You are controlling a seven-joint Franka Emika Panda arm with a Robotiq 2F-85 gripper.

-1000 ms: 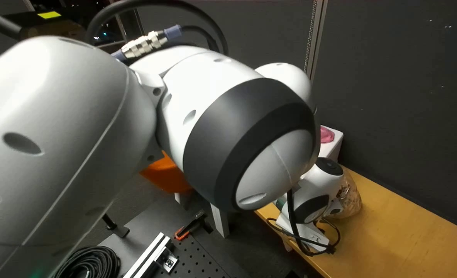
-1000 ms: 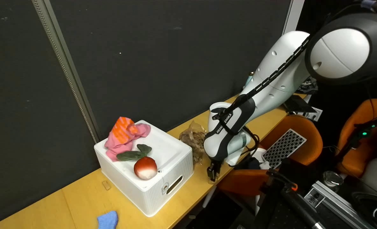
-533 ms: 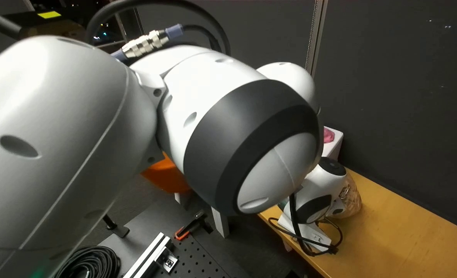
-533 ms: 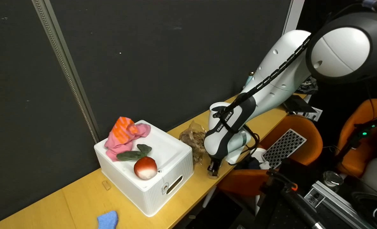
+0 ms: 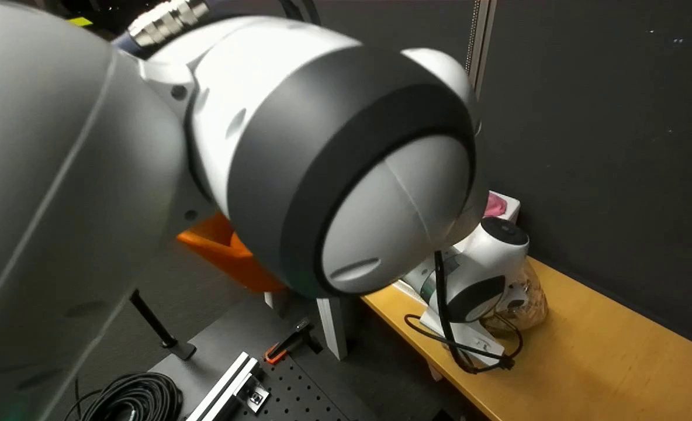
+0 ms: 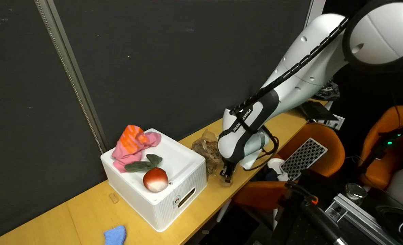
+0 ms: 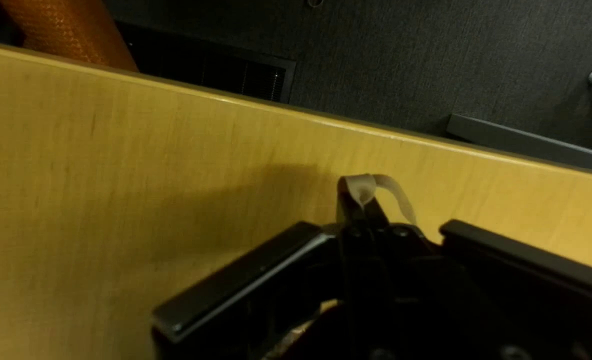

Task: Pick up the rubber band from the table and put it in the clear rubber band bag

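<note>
The rubber band [image 7: 362,184], pale tan, is pinched in my fingertips in the wrist view, and one loop of it bends out to the right. My gripper [image 7: 362,206] is shut on it, slightly above the tan table [image 7: 101,150] and near its edge. In an exterior view the gripper [image 6: 227,172] hangs just in front of the crinkly clear rubber band bag [image 6: 206,148], apart from it, with the band [image 6: 226,183] showing faintly at the fingertips. The arm partly covers the bag [image 5: 536,304] in an exterior view, where the fingers are hidden.
Beside the bag stands a white box [image 6: 184,170] carrying a pink and orange cloth [image 6: 133,146], a dark green item [image 6: 143,165] and a red-white ball [image 6: 155,179]. A small tan outline [image 6: 113,198] and a blue cloth [image 6: 115,234] lie on the table. An orange chair [image 6: 256,194] is close below.
My gripper has shut on the rubber band and risen a little off the table with it. The arm's upper links have swung up and back. Bag and box have stayed put.
</note>
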